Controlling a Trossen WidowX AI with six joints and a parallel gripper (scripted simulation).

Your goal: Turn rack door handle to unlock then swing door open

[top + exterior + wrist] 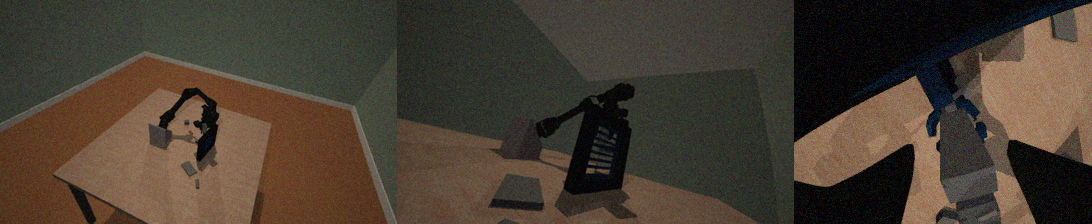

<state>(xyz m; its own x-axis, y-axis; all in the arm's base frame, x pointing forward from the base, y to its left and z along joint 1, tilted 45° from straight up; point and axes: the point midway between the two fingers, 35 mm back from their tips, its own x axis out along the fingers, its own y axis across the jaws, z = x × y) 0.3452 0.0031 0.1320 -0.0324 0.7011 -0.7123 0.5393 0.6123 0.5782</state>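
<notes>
The dark rack (208, 142) (577, 155) stands on the table, with barred openings facing the exterior camera. Its blue door part (936, 87) shows in the wrist view, beside a black mass filling the top. The door's angle is too dark to tell. The grey handle (964, 150) stands out from a blue mount and runs up toward the wrist camera; whether it is turned is unclear. My gripper (962, 149) is open, one black finger on each side of the handle, with gaps visible on both sides. In the exterior view the arm reaches over behind the rack.
A grey wedge-like block (159, 137) (520, 142) stands near the arm's base. A flat grey slab (188, 168) (517, 188) and a small grey block (197, 184) lie before the rack. A small cube (186, 122) and an orange block (191, 132) lie between base and rack.
</notes>
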